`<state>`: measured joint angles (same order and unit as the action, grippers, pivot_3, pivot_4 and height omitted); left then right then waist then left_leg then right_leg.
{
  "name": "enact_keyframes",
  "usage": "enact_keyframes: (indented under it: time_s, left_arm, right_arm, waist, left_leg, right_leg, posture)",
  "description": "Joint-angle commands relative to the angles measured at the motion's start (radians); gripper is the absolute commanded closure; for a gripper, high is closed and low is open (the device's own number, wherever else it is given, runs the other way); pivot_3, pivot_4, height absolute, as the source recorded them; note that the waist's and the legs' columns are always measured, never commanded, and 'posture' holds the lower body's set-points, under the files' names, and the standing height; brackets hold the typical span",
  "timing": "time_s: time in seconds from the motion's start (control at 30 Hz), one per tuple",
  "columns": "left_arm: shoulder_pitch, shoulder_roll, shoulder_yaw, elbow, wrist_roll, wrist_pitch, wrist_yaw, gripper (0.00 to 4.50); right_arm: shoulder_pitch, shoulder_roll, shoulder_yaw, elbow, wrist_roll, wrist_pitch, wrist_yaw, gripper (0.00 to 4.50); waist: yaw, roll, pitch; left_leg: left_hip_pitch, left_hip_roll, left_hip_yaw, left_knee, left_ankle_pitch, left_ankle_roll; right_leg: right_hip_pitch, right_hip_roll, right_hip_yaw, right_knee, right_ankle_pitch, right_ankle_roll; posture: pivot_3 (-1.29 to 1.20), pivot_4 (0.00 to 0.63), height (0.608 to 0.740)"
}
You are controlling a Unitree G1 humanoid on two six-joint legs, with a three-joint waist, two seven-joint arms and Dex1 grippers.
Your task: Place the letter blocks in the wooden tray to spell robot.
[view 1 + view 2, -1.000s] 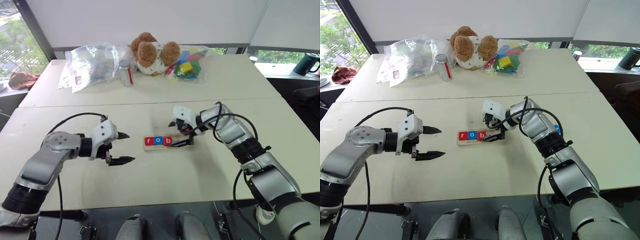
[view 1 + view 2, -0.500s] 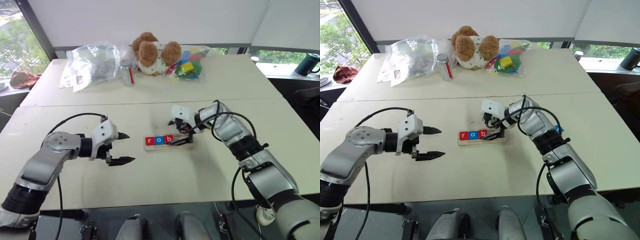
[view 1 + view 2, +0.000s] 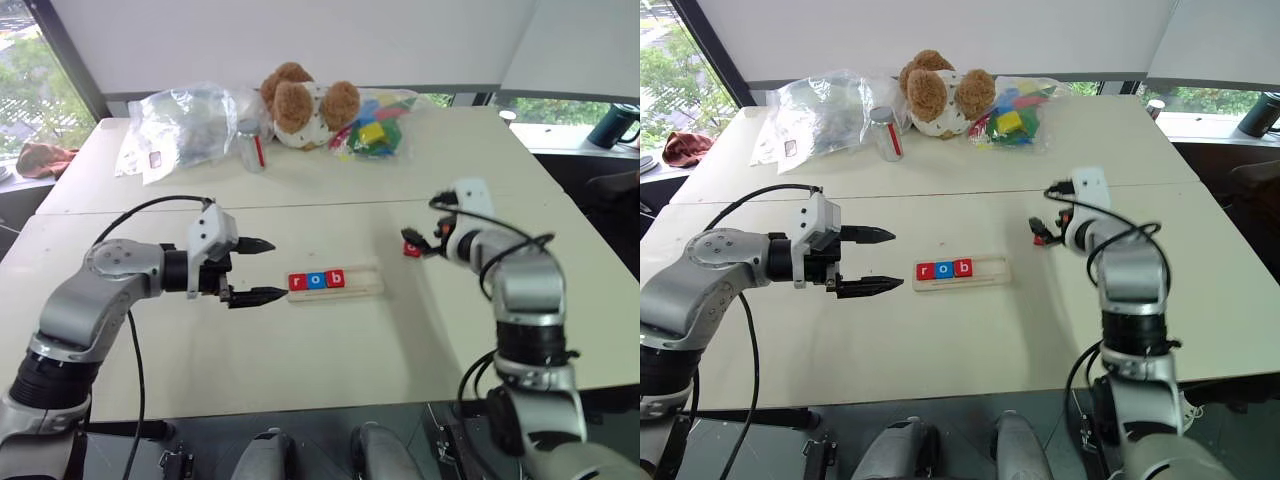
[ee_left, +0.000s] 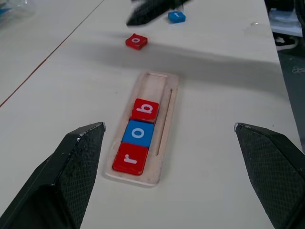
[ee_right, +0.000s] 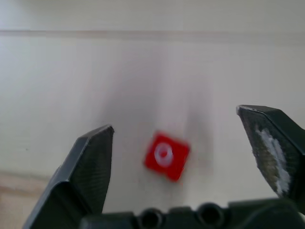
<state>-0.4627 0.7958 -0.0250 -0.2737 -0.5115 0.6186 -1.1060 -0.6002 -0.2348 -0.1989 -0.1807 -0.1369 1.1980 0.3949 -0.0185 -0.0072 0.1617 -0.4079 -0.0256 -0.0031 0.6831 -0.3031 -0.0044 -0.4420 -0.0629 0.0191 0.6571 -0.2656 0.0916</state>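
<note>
1. Right gripper (image 5: pixel 176 138), in the right wrist view: two black fingers spread wide apart with nothing between them, framing a red "o" tile (image 5: pixel 166 156) that lies flat on the table beyond the tips, roughly centred in the gap and not touched.
2. Same pair in the left eye view, right of centre: right gripper (image 3: pixel 428 243) hovering just beside the red tile (image 3: pixel 412 248), tips aimed toward frame left.
3. Left gripper (image 3: pixel 262 270), left of centre in the left eye view: fingers also wide apart and empty, pointing toward frame right at the near end of the wooden tray (image 3: pixel 365 283), close to it but apart.
4. Wooden tray in the frame centre, long axis running left to right. Three letter blocks seated at its left end, touching in a row: red "r" (image 4: pixel 130 159), blue "o" (image 4: pixel 139 133), red "b" (image 4: pixel 146 109). Two slots at the right end bare.
5. Blue tile (image 4: pixel 177 16) seen in the left wrist view, lying on the table beyond the red one, well apart from the tray; letter too small to read.
6. Judgement: loose red tile next for the fourth slot; right arm far nearer to it, tile lying to the tray's right.
7. Far table edge, upper centre: teddy bear (image 3: pixel 305 105) among clear plastic bags (image 3: pixel 185 125).
</note>
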Motion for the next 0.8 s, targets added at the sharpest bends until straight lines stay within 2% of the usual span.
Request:
enact_keyframes:
  time_s: [0.03, 0.27, 0.5, 0.6, 0.77, 0.8]
  left_arm:
    - [-0.024, 0.001, -0.025, 0.030, 0.030, -0.045, -0.021, 0.00]
    - [-0.036, -0.019, -0.039, 0.050, 0.046, -0.060, -0.025, 0.00]
    - [0.000, -0.024, -0.024, 0.018, 0.046, -0.055, 0.009, 0.00]
    - [0.017, -0.020, -0.023, 0.015, 0.051, -0.061, 0.014, 0.00]
    - [0.025, -0.020, -0.021, 0.017, 0.052, -0.065, 0.020, 0.00]
    - [0.024, -0.022, -0.022, 0.019, 0.052, -0.066, 0.021, 0.00]
  right_arm:
    - [0.004, 0.097, -0.047, -0.097, -0.007, 0.025, -0.145, 0.07]
    - [0.003, 0.174, -0.068, -0.012, 0.038, -0.020, -0.255, 0.07]
    - [-0.029, 0.182, -0.062, 0.146, 0.074, -0.120, -0.324, 0.07]
    - [-0.046, 0.188, -0.045, 0.197, 0.086, -0.159, -0.347, 0.94]
    - [-0.038, 0.190, -0.027, 0.211, 0.096, -0.176, -0.369, 3.35]
    - [-0.032, 0.185, -0.025, 0.203, 0.096, -0.173, -0.372, 3.37]
  waist:
    - [-0.001, 0.000, 0.000]
    - [0.001, 0.000, 0.000]
    - [-0.003, 0.000, 0.000]
    - [-0.006, 0.000, 0.000]
    - [-0.018, 0.000, 0.000]
    - [-0.020, 0.000, 0.000]
  left_leg:
    - [0.000, 0.000, 0.000, 0.000, 0.000, 0.000]
    - [0.001, 0.000, 0.000, 0.000, 0.001, -0.001]
    - [0.001, 0.000, 0.000, 0.000, 0.001, 0.000]
    - [0.002, 0.000, 0.000, 0.000, 0.001, 0.000]
    - [0.002, 0.000, -0.001, 0.000, 0.001, -0.001]
    - [0.002, 0.000, -0.001, 0.000, 0.001, -0.001]
  right_leg:
    - [0.000, 0.000, 0.000, 0.003, 0.000, 0.000]
    - [0.000, 0.001, -0.001, 0.006, 0.000, 0.000]
    - [0.001, 0.002, -0.001, 0.006, 0.000, 0.000]
    - [0.001, 0.002, -0.001, 0.006, 0.000, 0.000]
    - [0.001, 0.002, -0.001, 0.007, 0.000, 0.000]
    - [0.001, 0.002, -0.001, 0.007, 0.000, 0.000]
  posture:
    - [0.00, 0.150, 0.740]
    - [0.00, 0.150, 0.740]
    - [0.00, 0.150, 0.740]
    - [0.00, 0.150, 0.740]
    - [0.00, 0.150, 0.740]
    - [0.00, 0.150, 0.740]
